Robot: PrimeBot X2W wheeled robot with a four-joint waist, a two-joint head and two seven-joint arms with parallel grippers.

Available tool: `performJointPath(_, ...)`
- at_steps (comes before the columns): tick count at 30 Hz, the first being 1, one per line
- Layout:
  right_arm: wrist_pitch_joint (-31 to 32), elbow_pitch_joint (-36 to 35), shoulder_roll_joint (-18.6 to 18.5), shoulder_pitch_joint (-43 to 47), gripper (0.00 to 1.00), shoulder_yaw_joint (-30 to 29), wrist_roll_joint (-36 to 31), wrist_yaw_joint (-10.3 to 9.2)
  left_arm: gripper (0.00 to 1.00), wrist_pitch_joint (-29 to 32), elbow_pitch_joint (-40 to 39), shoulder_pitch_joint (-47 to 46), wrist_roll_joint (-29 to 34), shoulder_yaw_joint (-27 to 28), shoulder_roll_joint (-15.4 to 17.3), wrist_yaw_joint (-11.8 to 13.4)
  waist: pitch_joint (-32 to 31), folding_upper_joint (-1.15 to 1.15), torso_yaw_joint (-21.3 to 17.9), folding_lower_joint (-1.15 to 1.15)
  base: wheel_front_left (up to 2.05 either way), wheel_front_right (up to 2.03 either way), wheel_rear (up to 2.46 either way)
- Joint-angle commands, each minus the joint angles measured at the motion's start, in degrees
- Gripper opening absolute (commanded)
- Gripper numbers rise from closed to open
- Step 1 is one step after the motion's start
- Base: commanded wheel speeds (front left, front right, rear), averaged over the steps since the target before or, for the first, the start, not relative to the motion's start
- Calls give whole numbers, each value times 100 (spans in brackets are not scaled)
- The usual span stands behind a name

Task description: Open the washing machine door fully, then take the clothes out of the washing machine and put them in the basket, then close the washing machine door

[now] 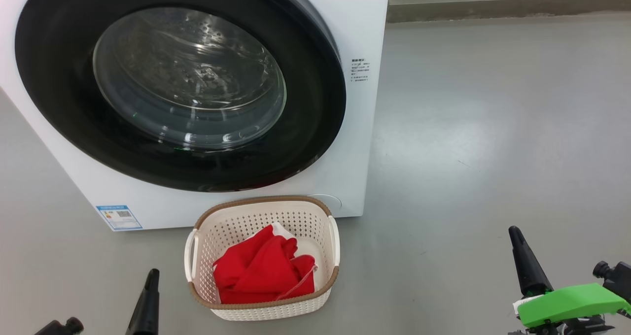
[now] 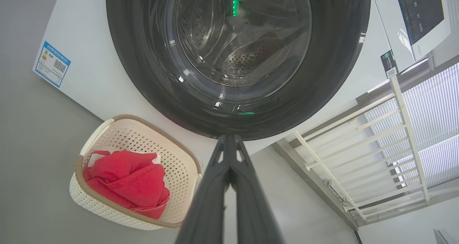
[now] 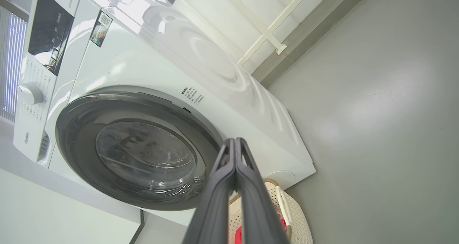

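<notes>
The washing machine (image 1: pixel 355 128) stands white before me, and its door (image 1: pixel 59 108), with a black rim and a glass bowl, lies shut against its front. Bare steel drum shows through the glass (image 2: pixel 247 57). The red clothes (image 1: pixel 263 271) lie in the cream basket (image 1: pixel 197 226) on the floor just in front of the machine. My left gripper (image 1: pixel 153 275) is shut and empty, low at the left of the basket. Far to the basket's right, my right gripper (image 1: pixel 514 232) is shut and empty too. Both wrist views show the fingers (image 2: pixel 229 143) (image 3: pixel 235 145) pressed together, pointing at the door.
Grey floor (image 1: pixel 493 128) spreads to the right of the machine up to a low wall skirting (image 1: pixel 508 7). A white railing (image 2: pixel 376 136) and blinds stand beside the machine. A green part (image 1: pixel 567 303) sits on my right wrist.
</notes>
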Motion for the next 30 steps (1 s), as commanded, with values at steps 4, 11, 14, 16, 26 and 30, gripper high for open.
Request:
performJointPath(4, 87, -111, -106, -306, 0, 0, 410, -3, 0, 101, -92, -341, -392, 152, 51, -51, 8, 0, -9, 0, 0, 0, 0)
performJointPath(11, 206, -76, -112, -363, 0, -31, 849, -3, 0, 217, -55, -391, -863, 172, 54, -57, 21, 0, -22, 0, 0, 0, 0)
performJointPath(14, 240, -67, -114, -379, 0, -39, 974, -3, 0, 249, -44, -405, -997, 177, 55, -59, 25, 0, -26, 0, 0, 0, 0)
performJointPath(16, 274, -57, -116, -396, 0, -48, 1100, -3, 0, 282, -33, -420, -1132, 183, 56, -60, 28, 0, -30, 0, 0, 0, 0)
performJointPath(26, 462, -3, -124, -485, 0, -98, 1788, -4, 0, 463, 26, -499, -1871, 214, 60, -70, 49, 0, -52, 0, 0, 0, 0)
performJointPath(30, 530, 17, -127, -517, 0, -117, 2038, -4, 0, 529, 48, -527, -2140, 225, 62, -73, 56, 0, -59, -1, 0, 0, 0)
